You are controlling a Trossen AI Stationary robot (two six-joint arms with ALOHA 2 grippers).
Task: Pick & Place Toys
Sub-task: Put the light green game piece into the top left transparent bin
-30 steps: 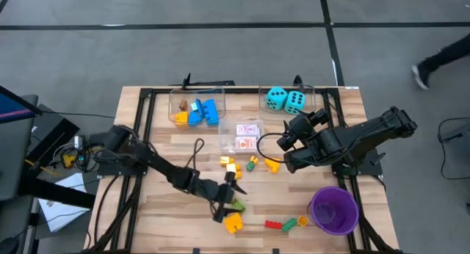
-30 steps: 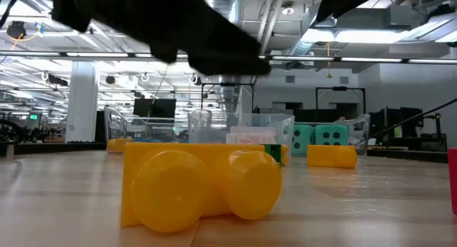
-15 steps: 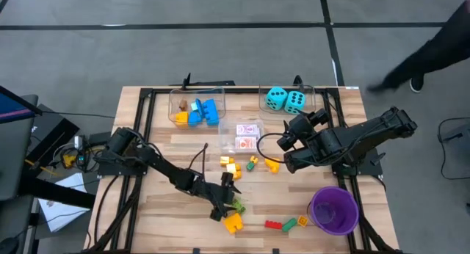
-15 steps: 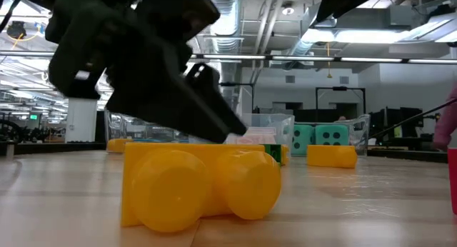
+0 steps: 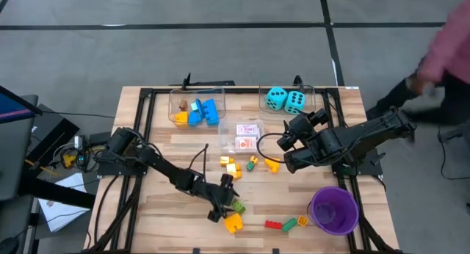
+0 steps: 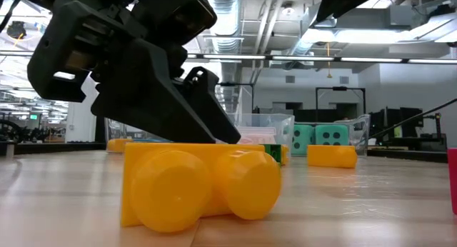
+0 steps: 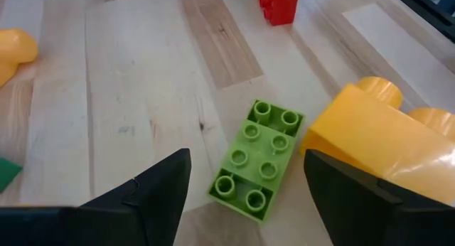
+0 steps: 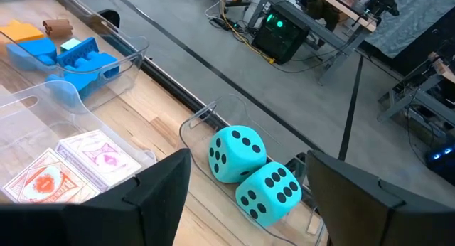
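1. Lying flat on the counter (image 5: 147, 217) with studs up, the light green brick (image 7: 256, 159) sits near the front edge, between the two spread fingers of the left pincer (image 7: 245, 196); neither finger touches it. In the high view its long axis runs diagonally across the counter planks.
2. The left pincer (image 5: 225, 205) is low over the counter, jaws apart and holding nothing.
3. A large yellow brick (image 5: 233, 224) rests just beside the green brick, toward the front edge. In the low view (image 6: 200, 186) its two round studs face the camera.
4. Further right along the front lie a red brick (image 5: 273, 225), a small green-and-orange piece (image 5: 295, 223) and the purple cup (image 5: 333, 211).
5. Mid-counter holds loose yellow bricks (image 5: 230, 164), a small green brick (image 5: 252, 164) and an orange brick (image 5: 272, 165).
6. Rear left clear bin (image 5: 176, 100): blue bricks (image 5: 203, 112) with an orange piece.
7. Centre clear bin (image 8: 43, 104): two red-and-white card packs (image 5: 248, 136) lying flat.
8. Rear right clear bin (image 8: 199, 118): two turquoise dice (image 5: 285, 100), side by side and touching.
9. The right pincer (image 5: 282, 142) hangs above the counter's right middle, fingers spread, empty.
10. A person (image 5: 444, 56) is on the floor beyond the right corner.
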